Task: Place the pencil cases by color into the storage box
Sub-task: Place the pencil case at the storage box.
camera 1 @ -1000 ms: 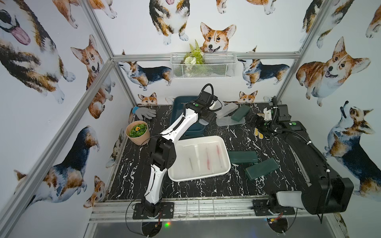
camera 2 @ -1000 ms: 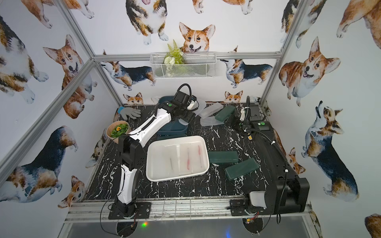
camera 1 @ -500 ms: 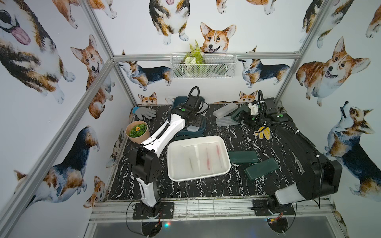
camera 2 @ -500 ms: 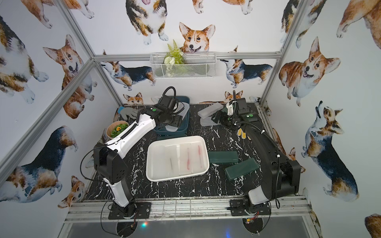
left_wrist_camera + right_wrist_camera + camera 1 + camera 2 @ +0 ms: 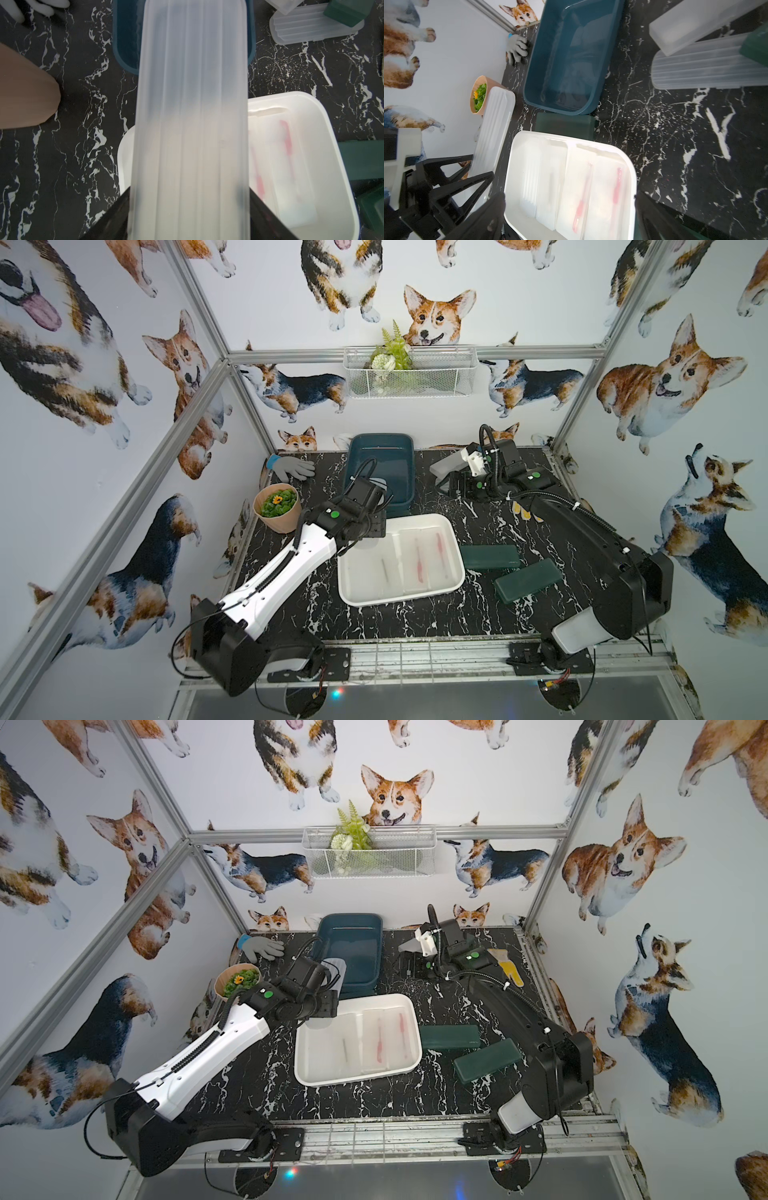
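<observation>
My left gripper (image 5: pixel 191 218) is shut on a frosted white pencil case (image 5: pixel 193 108). It holds this case (image 5: pixel 336 971) above the table at the left edge of the white storage box (image 5: pixel 462 572), near the teal storage box (image 5: pixel 380 439). Four frosted pencil cases (image 5: pixel 415 560) lie in the white box. Two dark green cases (image 5: pixel 490 556) (image 5: pixel 528 580) lie right of it, and another green case (image 5: pixel 564 124) lies between the boxes. My right gripper (image 5: pixel 569 218) is open and holds nothing, at the back right by a pile of frosted cases (image 5: pixel 708 68) with a green case (image 5: pixel 756 47) on top.
A plant pot (image 5: pixel 277 508) and a grey glove (image 5: pixel 291 467) sit at the back left. A yellow glove (image 5: pixel 509 967) lies by the right arm. A wire basket (image 5: pixel 409 373) hangs on the back wall.
My left gripper has carried the frosted case from the back pile leftward and toward the front, to the white box's left edge. The right gripper has swung left along the back.
</observation>
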Motion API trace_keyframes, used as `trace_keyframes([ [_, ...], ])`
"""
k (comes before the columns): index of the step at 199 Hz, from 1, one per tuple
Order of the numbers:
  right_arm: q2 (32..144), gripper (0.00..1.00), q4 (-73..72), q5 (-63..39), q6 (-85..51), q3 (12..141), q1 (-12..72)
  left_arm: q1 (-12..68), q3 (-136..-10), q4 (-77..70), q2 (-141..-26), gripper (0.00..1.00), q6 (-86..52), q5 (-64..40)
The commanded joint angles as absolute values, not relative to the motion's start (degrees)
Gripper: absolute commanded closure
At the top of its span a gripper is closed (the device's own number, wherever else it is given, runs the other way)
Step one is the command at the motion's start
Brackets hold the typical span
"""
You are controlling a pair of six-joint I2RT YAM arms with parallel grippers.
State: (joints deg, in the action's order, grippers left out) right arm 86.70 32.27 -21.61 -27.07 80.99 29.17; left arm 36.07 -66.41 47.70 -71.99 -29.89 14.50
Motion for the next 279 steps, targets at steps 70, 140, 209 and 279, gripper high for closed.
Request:
trace_keyframes([
  [70, 82.1, 0.02, 19.2, -22.0, -16.3, 72.0, 37.7, 40.4, -53.3, 46.8, -64.6, 0.31, -40.5, 18.0],
  [140, 82.8, 0.02, 20.5, -21.8, -15.9, 72.2, 38.1, 42.4, -46.1, 44.4, -62.7, 0.32, -45.8, 17.7],
  [209, 82.4, 0.02, 21.9, -22.1, -14.6, 72.7, 38.2, 43.6, -43.6, 41.4, -65.4, 0.32, -47.8, 18.4],
  [279, 81.3, 0.02, 23.3, -21.5, -13.4, 72.1, 38.1, 43.6, -43.2, 39.6, -69.1, 0.31, -49.0, 18.8],
])
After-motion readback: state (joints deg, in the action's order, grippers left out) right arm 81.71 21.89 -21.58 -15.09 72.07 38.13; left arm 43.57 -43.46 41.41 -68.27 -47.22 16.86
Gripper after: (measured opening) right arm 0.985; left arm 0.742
